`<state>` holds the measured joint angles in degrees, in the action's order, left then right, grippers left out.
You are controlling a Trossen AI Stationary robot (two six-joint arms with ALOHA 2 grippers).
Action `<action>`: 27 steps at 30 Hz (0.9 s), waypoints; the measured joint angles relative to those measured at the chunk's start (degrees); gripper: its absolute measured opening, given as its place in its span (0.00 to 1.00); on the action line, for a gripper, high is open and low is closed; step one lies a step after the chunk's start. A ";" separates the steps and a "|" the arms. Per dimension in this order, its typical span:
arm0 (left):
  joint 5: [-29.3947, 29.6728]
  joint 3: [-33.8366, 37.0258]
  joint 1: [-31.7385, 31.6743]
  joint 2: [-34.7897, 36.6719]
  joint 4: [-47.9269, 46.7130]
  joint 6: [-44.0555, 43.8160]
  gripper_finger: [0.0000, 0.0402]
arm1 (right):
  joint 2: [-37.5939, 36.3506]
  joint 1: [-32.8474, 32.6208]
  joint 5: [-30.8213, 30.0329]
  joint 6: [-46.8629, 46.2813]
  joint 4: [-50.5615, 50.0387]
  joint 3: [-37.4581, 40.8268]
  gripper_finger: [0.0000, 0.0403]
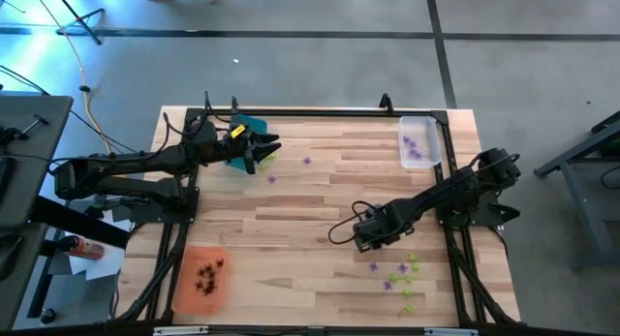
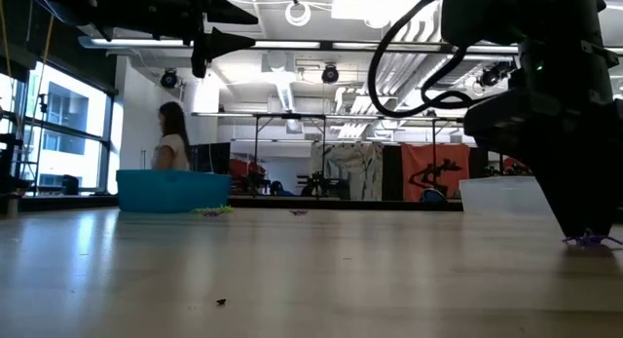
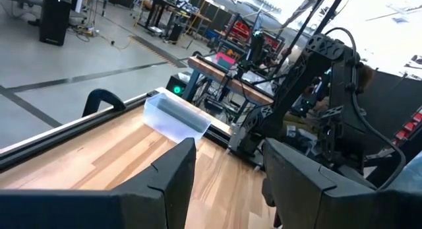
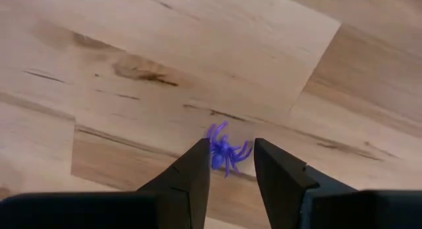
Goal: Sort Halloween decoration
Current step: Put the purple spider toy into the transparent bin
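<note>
Right gripper (image 4: pixel 231 164), lower centre of the high view, fingers apart astride one purple spider (image 4: pixel 226 152) flat on the table (image 4: pixel 165 51): centre, close squarely; left gripper (image 3: pixel 227 173) parted, idle upper left.

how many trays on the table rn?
3. Teal tray at the far left under the left gripper, clear tray at the far right, orange tray at the near left. The teal one is partly hidden.

Wooden table (image 1: pixel 320 210) with trays (image 1: pixel 201 276), scattered spiders (image 1: pixel 402 273)
</note>
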<state>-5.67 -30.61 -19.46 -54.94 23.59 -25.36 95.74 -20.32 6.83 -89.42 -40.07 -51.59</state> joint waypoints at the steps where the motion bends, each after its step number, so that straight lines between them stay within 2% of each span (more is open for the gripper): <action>1: 0.00 0.00 0.02 0.00 -0.02 0.04 0.42 | -0.01 0.00 -0.49 0.61 -0.04 0.01 0.28; 5: 0.00 0.00 0.01 0.00 -0.02 0.06 0.42 | 0.00 -0.15 -2.87 2.24 -1.19 0.01 0.23; 8: 0.00 0.00 0.02 0.00 0.02 0.04 0.42 | -0.02 -0.15 -3.56 4.79 -1.43 0.02 0.08; 10: 0.00 0.00 0.02 -0.01 0.04 0.05 0.42 | -0.33 -0.17 -3.99 6.99 -1.33 0.02 0.03; 14: 0.00 0.00 0.01 0.00 0.30 0.02 0.42 | -3.84 -0.16 -4.94 9.99 -1.42 0.10 0.01; 18: 0.03 0.00 0.01 -0.01 0.28 -0.05 0.42 | -11.06 0.19 -9.85 11.40 -2.74 0.09 0.00; 27: 1.01 0.00 0.00 0.00 0.28 -0.05 0.42 | -29.69 1.87 -27.36 16.03 -5.07 0.09 0.00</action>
<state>-4.66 -30.61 -19.46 -54.94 23.88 -25.41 66.05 -18.44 -20.53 -73.39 -45.15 -51.51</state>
